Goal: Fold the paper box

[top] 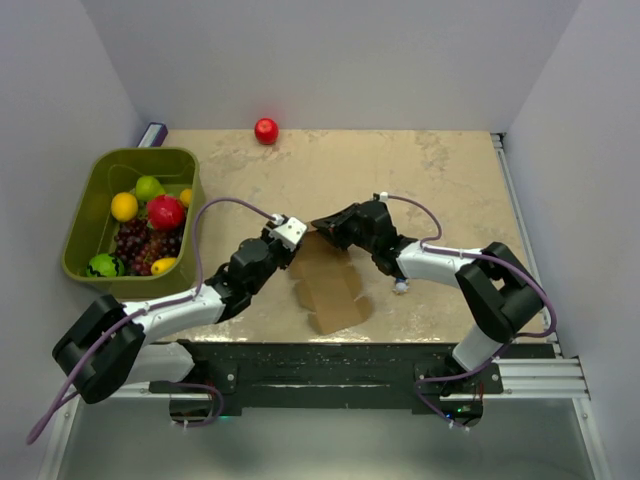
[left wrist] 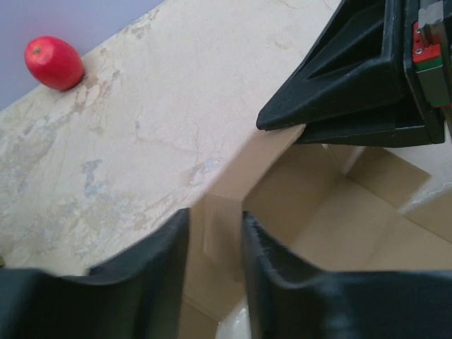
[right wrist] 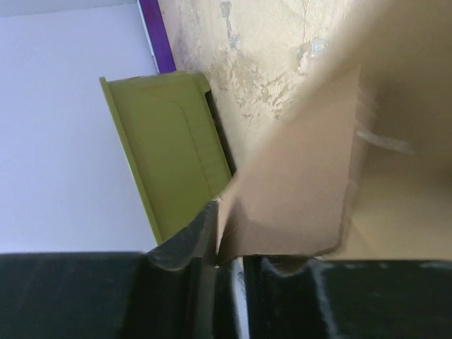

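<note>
The paper box is brown cardboard lying partly unfolded near the table's front middle, with its far flaps raised. My left gripper is at its far left corner. In the left wrist view its fingers stand apart, with a raised flap showing in the gap between them. My right gripper meets the same far edge from the right. In the right wrist view it has its jaws nearly together, with the corner of a raised flap pinched between them. The right gripper's black body looms over the box's inside.
A green bin of fruit stands at the left, and its wall shows in the right wrist view. A red apple lies at the table's far edge. A purple object sits behind the bin.
</note>
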Available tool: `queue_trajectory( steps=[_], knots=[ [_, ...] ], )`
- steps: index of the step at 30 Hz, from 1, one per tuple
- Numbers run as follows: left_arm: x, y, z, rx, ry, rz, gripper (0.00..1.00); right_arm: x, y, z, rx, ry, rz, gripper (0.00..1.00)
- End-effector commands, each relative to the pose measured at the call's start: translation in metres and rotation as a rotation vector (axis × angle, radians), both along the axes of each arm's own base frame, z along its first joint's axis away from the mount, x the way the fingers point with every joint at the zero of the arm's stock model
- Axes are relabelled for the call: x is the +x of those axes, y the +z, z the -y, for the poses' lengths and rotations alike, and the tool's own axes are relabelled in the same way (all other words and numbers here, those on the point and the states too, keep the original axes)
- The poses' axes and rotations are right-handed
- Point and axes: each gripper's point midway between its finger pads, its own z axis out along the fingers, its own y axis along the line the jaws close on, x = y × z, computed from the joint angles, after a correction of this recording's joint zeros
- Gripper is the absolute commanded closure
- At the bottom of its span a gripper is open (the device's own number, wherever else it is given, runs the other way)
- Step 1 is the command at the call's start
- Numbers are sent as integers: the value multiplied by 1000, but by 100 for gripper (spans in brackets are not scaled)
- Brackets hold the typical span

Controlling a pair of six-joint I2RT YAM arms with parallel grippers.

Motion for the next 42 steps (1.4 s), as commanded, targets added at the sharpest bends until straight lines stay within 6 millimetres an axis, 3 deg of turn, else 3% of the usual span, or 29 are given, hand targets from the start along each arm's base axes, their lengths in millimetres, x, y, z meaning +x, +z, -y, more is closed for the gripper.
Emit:
queue_trajectory(
  steps=[1, 2, 5, 9, 13, 17, 24, 29, 42],
  knots=[
    [0, 21, 4, -75, 17, 42, 39, 5, 2, -4, 30, -23, 6, 83],
    [0, 24, 2, -91, 40, 39, 26, 5, 3, -4, 38, -25, 4, 86],
    [-8, 33, -3, -177, 81, 7, 21, 6, 2, -2, 33, -34, 9, 87],
    [-36, 30, 9, -336, 23, -63, 26, 7, 1, -2, 30, -40, 6, 88],
    [-66, 21, 46, -472, -138, -188, 39, 7, -2, -2, 28, -41, 2, 94],
    [-87, 6, 77, -483, -270, -261, 41, 9, 1, 2, 24, -62, 7, 95],
    [-76, -8, 101, -480, -300, -276, 52, 6, -2, 4, 18, -61, 4, 96],
    [-72, -25, 108, -461, -298, -295, 60, 6, -2, 4, 18, -60, 2, 96],
    [-90, -106, 93, -351, -253, -466, 72, 2, 1, 7, 24, -61, 3, 96]
  ],
)
